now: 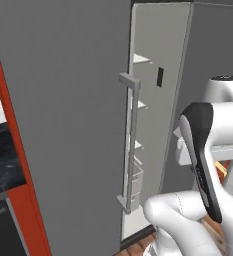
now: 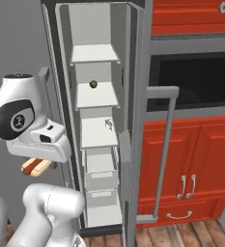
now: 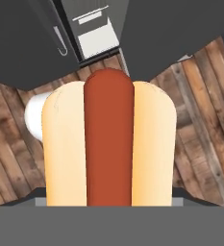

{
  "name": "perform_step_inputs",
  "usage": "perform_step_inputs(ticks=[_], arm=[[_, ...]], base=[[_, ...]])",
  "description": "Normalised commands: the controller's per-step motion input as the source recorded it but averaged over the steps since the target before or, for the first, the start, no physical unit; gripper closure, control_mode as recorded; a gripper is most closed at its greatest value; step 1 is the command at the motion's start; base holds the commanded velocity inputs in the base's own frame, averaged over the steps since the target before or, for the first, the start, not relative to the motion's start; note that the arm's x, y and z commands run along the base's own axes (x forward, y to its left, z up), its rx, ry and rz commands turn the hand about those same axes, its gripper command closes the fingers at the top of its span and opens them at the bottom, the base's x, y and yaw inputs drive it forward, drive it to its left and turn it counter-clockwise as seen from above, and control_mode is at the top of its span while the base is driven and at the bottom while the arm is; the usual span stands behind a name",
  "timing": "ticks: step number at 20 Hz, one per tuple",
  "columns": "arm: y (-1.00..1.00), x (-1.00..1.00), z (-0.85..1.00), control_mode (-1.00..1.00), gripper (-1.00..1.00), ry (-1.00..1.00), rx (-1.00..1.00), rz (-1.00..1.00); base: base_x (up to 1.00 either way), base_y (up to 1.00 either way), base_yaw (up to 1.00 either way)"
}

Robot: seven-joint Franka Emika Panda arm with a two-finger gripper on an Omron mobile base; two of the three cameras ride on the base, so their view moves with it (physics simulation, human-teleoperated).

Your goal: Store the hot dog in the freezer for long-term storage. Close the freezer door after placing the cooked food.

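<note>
The hot dog (image 3: 108,144) occupies the centre of the hand view, its bun and sausage running up from the bottom edge where the gripper (image 3: 108,204) is closed on it. In the right base view, the hot dog (image 2: 35,166) projects at centre left, below the white wrist, left of the freezer (image 2: 97,130) opening and outside it.

The freezer door (image 2: 143,144) stands swung open, edge-on at frame centre in the right base view, its bar handle (image 2: 163,154) to the right. The opening between the door edge and the fridge's left wall shows three white shelves and two clear drawers (image 2: 100,173) below. A small green object (image 2: 93,84) rests on the second shelf.

In the left base view, the freezer door (image 1: 63,125) fills the left half.

Red cabinets (image 2: 196,164) stand right of the door in the right base view. The wood floor (image 3: 200,120) lies below.
</note>
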Motion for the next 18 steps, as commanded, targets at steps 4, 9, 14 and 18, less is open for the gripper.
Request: perform_step_inputs(ticks=[4, 9, 14, 18], arm=[[0.00, 0.00, 0.00, 1.00, 1.00, 0.00, 0.00, 0.00], [0.00, 0.00, 0.00, 1.00, 1.00, 0.00, 0.00, 0.00], [0.00, 0.00, 0.00, 1.00, 1.00, 0.00, 0.00, 0.00], [0.00, 0.00, 0.00, 1.00, 1.00, 0.00, 0.00, 0.00]], base=[[0.35, -0.25, 0.14], [0.42, -0.26, 0.16], [0.39, -0.26, 0.15], [0.33, -0.32, 0.16]])
